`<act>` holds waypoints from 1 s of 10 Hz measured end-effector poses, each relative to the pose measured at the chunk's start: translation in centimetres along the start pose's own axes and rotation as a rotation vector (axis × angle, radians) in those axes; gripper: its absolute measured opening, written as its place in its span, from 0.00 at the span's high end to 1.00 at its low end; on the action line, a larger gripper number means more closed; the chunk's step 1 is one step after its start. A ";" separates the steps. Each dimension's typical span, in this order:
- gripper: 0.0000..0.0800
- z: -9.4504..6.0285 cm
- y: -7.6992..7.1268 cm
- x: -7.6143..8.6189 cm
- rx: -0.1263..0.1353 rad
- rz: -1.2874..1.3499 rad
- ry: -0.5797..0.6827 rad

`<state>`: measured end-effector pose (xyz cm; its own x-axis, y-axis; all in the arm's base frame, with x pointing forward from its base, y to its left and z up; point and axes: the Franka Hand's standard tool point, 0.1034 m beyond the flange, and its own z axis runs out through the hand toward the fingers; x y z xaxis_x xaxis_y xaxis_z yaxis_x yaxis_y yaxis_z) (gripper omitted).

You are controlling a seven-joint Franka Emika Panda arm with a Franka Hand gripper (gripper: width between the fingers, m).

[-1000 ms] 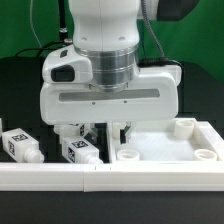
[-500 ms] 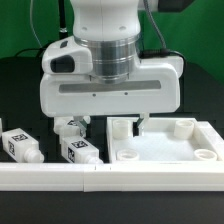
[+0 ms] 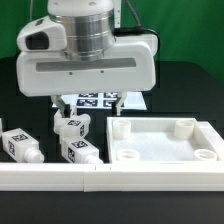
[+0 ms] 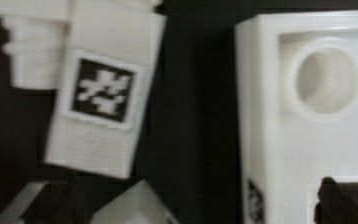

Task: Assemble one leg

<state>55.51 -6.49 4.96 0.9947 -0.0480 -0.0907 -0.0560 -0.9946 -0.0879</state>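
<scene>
Four white legs with black-and-white tags lie on the black table in the exterior view: one at the far left (image 3: 20, 144), one in the middle (image 3: 71, 127), one in front of it (image 3: 80, 151), one partly hidden behind it. The white square tray (image 3: 150, 152) with round corner sockets sits at the exterior view's right. My gripper (image 3: 88, 103) hangs above the middle leg and the tray's back left corner, open and empty. In the wrist view a tagged leg (image 4: 101, 90) lies beside the tray's edge (image 4: 265, 110), both between my spread fingertips (image 4: 345, 200).
The marker board (image 3: 100, 99) lies behind the gripper. A long white rail (image 3: 100, 180) runs along the table's front edge. A green wall stands at the back.
My gripper has risen and moved toward the exterior view's left, away from the tray's corner. The marker board now shows beneath it. Legs and tray have not moved.
</scene>
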 end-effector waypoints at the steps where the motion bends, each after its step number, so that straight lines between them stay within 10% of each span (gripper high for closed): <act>1: 0.19 0.1 -0.1 -0.2 0.001 0.001 -0.008; 10: 0.19 1.9 1.5 -0.8 -0.001 0.078 -0.045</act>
<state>54.50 -7.76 2.96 0.9824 -0.1214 -0.1420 -0.1334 -0.9880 -0.0781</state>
